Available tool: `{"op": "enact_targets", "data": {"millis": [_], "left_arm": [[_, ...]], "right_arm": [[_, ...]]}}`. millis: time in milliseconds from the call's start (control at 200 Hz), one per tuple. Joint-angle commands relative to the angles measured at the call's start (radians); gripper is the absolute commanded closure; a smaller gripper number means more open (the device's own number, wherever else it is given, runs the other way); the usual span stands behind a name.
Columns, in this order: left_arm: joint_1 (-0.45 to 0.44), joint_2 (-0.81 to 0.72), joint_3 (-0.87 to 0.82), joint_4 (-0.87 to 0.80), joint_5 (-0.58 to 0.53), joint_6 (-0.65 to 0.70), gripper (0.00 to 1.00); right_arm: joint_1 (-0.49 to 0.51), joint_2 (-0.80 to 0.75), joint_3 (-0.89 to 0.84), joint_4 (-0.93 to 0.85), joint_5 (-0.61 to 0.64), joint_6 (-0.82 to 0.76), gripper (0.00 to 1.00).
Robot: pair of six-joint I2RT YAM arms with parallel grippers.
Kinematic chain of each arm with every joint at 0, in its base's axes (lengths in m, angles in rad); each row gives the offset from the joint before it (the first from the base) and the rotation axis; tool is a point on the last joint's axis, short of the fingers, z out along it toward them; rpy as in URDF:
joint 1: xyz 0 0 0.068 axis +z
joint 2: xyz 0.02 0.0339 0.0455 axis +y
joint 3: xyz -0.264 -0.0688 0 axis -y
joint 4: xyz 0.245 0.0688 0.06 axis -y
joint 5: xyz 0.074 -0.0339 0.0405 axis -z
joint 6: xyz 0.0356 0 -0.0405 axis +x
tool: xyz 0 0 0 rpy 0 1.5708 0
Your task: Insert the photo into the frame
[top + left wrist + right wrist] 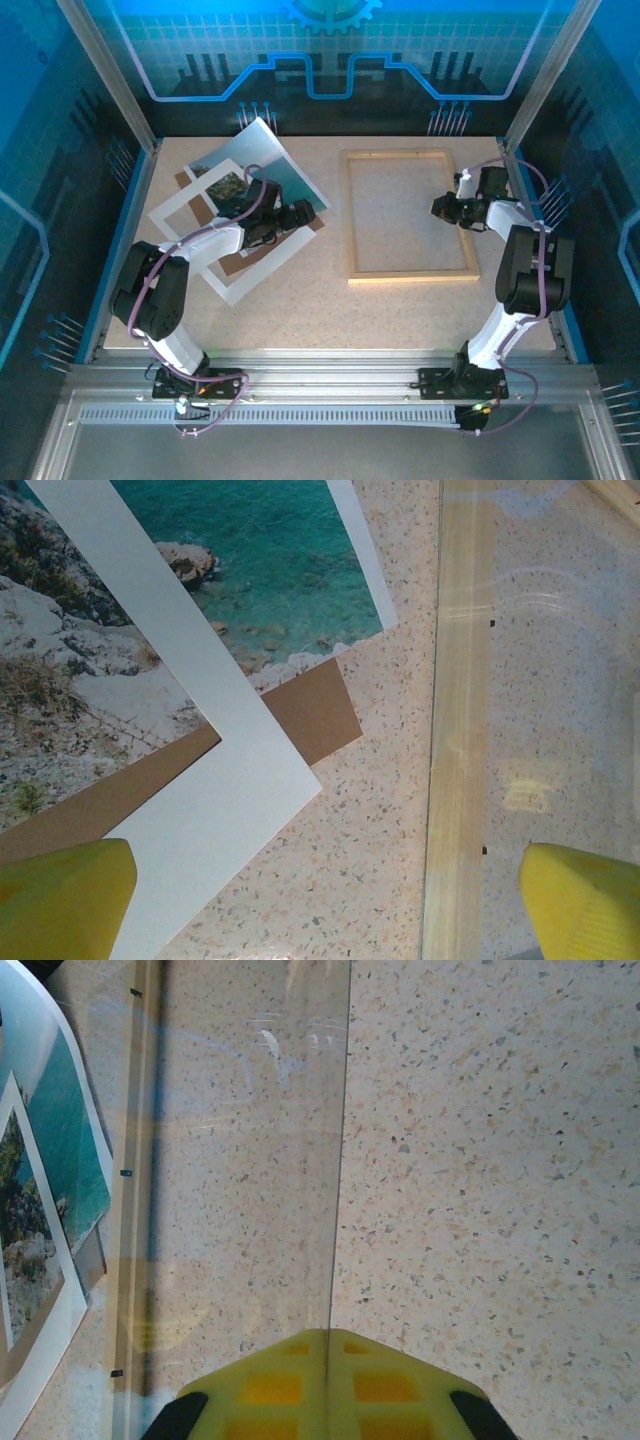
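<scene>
The photo (225, 187) of a turquoise coast (270, 550) lies at the table's left, partly under a white mat (220, 780) and over a brown backing board (315, 710). The light wooden frame (410, 275) lies flat at centre right; its left rail (460, 730) runs beside the mat's corner. My left gripper (303, 215) hovers open (325, 920) over bare table between the mat and that rail, with nothing between its fingers. My right gripper (440, 208) is inside the frame near its right rail. It is shut (328, 1338), and the thin edge of a clear pane (340, 1160) runs straight out from between its fingers.
The speckled table (300, 320) has free room in front of the frame and mat. Metal posts and blue walls close in the back and sides. The clear pane throws reflections over the frame's inside (540, 680). The photo shows past the frame's far rail (130, 1210).
</scene>
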Motion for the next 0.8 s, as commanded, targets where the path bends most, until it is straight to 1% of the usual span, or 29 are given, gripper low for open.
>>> {"op": "enact_targets", "data": {"millis": [0, 355, 790], "left_arm": [[-0.016, 0.008, 0.035, -0.023, 0.000, 0.022, 0.01], [-0.025, 0.015, 0.043, -0.028, 0.000, 0.025, 0.01], [-0.037, 0.033, 0.063, -0.036, 0.001, 0.029, 0.01]], "right_arm": [[-0.022, -0.034, 0.026, -0.020, 0.006, -0.027, 1.00], [-0.045, -0.028, 0.060, -0.031, -0.032, -0.036, 1.00], [-0.048, 0.014, 0.114, -0.086, -0.078, -0.082, 1.00]]}}
